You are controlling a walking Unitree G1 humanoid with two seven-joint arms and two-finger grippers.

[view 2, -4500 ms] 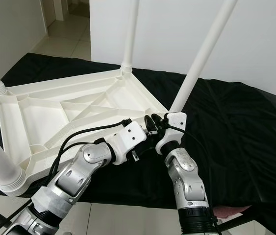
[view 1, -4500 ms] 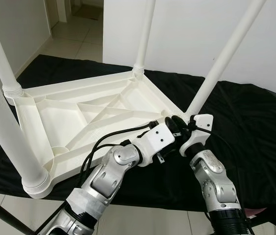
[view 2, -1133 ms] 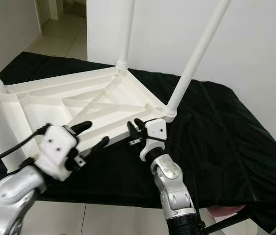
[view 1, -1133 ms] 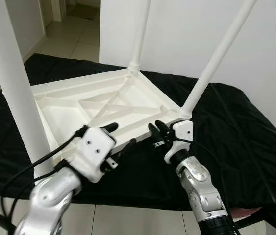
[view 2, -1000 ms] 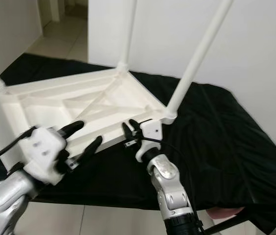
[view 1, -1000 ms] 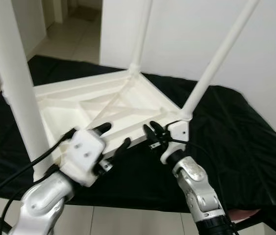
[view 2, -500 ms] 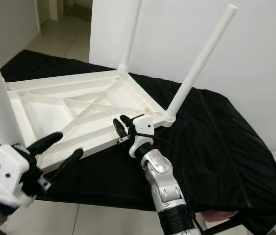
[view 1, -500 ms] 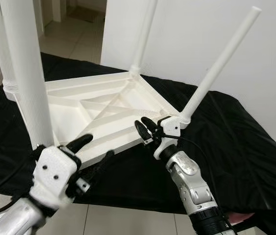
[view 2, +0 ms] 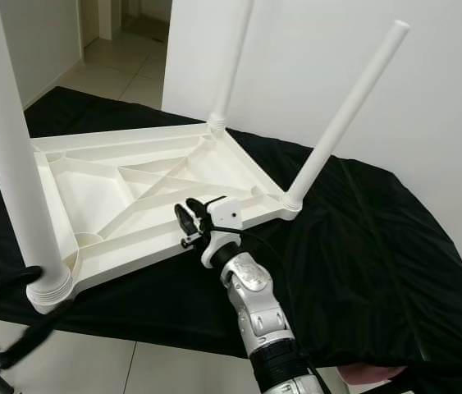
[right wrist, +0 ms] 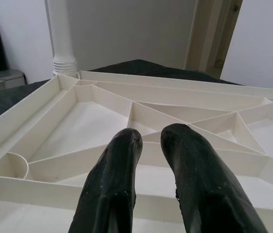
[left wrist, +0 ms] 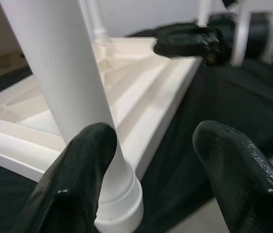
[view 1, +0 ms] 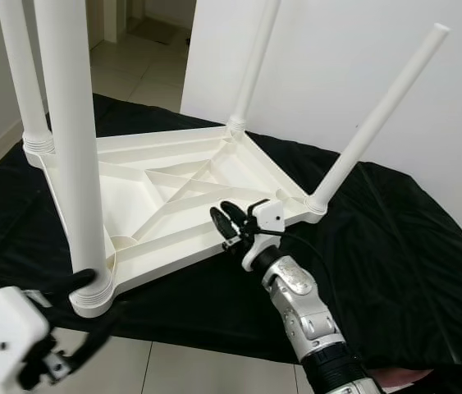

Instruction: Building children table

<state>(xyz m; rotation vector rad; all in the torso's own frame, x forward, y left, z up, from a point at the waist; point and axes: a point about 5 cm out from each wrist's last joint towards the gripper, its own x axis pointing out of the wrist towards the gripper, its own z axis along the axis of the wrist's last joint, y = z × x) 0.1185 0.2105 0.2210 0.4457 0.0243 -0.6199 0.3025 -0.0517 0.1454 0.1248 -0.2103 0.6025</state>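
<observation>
A white plastic children's table (view 1: pixel 173 246) lies upside down on a black cloth, its ribbed underside facing up. All its legs stand screwed in at the corners, the nearest one (view 1: pixel 70 148) thick in front and another slanting up at the right (view 1: pixel 378 115). My right gripper (view 1: pixel 229 220) hovers over the table's near rim, fingers (right wrist: pixel 121 160) close together with nothing between them. My left gripper (view 1: pixel 91 316) is open, low at the left, next to the base of the nearest leg (left wrist: pixel 63 73) without touching it.
The black cloth (view 1: pixel 395 246) covers the whole work surface and hangs over its front edge. A white wall (view 1: pixel 337 66) stands close behind. Tiled floor (view 1: pixel 181 369) shows below the front edge, and a doorway opens at the far left.
Both grippers have left the right corner leg's base. My left arm has drawn back to the near left corner; my right gripper has slid left along the near rim.
</observation>
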